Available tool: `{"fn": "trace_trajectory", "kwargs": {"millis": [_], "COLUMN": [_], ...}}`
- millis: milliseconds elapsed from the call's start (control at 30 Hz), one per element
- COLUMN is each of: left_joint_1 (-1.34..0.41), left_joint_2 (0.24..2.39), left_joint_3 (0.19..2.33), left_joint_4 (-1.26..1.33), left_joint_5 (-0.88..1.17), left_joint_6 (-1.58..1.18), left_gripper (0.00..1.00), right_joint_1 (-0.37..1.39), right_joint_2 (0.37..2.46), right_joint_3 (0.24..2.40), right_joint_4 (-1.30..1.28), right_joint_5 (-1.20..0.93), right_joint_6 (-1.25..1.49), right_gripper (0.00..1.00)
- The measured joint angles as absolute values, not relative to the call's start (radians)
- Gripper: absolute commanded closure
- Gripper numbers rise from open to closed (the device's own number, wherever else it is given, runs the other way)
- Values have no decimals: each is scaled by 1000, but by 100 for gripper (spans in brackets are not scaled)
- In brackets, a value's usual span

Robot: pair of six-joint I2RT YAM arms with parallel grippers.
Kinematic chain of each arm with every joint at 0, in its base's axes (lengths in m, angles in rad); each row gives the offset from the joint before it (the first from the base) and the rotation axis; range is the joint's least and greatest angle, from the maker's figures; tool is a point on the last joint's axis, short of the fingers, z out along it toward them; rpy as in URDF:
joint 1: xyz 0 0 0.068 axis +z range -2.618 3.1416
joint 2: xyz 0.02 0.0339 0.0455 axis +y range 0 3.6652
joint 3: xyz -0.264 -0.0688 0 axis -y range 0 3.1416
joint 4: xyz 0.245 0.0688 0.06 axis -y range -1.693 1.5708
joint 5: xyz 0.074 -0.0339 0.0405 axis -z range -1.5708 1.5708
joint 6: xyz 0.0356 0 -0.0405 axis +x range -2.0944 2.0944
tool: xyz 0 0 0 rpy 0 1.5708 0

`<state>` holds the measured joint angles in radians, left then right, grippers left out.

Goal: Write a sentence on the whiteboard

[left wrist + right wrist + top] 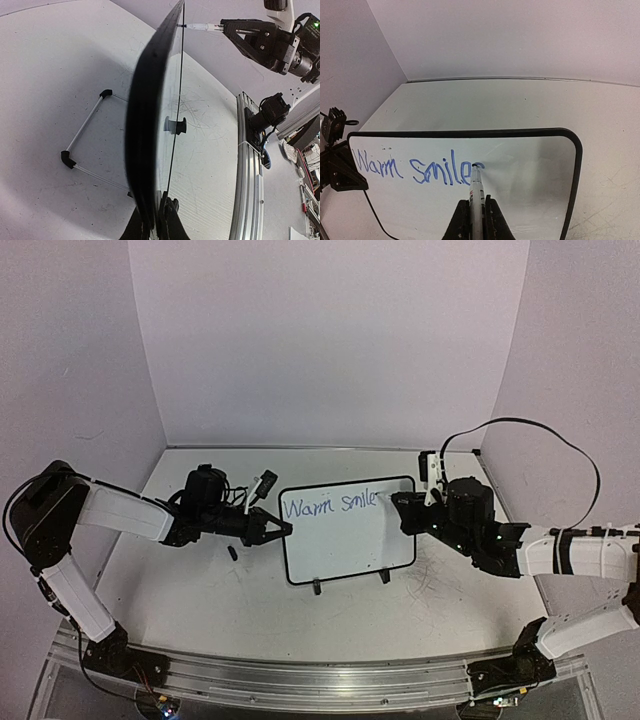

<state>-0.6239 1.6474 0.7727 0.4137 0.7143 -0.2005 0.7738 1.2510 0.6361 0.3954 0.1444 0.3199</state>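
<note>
- Plainly, the left end effector [278, 530] is closed on the whiteboard [350, 545]. Its fingers pinch the black frame at the side edge, and the board stretches away from those fingertips, seen edge-on from that wrist.
- The right end effector [477, 217] is closed on a marker [476, 185]. The marker sticks out straight ahead of the fingertips, with its tip touching the board's face.
- The sentence [412, 167] sits just left of that tip: blue "Warm smile", plus one more letter at the tip that I cannot read for sure. To the right of the tip and below it, the face is bare.
- To my eye the board is light, thin and stiff. It won't bend under the pen, but it could slide or rock, since it stands on only two small feet [317, 587] on the desk [200, 600].
- The frame looks like the place to hold it. The glossy face is slick, and fingers there would smear ink or cover writing room.
- A pinch at one side edge leaves the far side free to swing. Pen pressure out by the right end effector, well apart from the left one's grip, probably wants to be gentle.
- The marker looks slim, hard and smooth-barrelled, and I judge it could twist or creep back between the fingers if pushed hard. A hold on the barrel, short of the tip, seems right.
- Fresh ink on such a surface likely wipes off at a touch, so nothing should brush the written line.
</note>
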Motion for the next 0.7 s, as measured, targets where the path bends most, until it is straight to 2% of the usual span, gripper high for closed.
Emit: {"fn": "trace_trajectory", "kwargs": {"millis": [700], "left_joint_1": [-627], "left_joint_2": [1645], "left_joint_3": [780], "left_joint_4": [400], "left_joint_5": [711], "left_joint_6": [-198], "left_gripper": [100], "right_joint_1": [774], "right_joint_2": [1224], "right_joint_3": [625], "right_joint_4": [343], "right_joint_5": [171], "right_joint_6": [335], "right_gripper": [100]}}
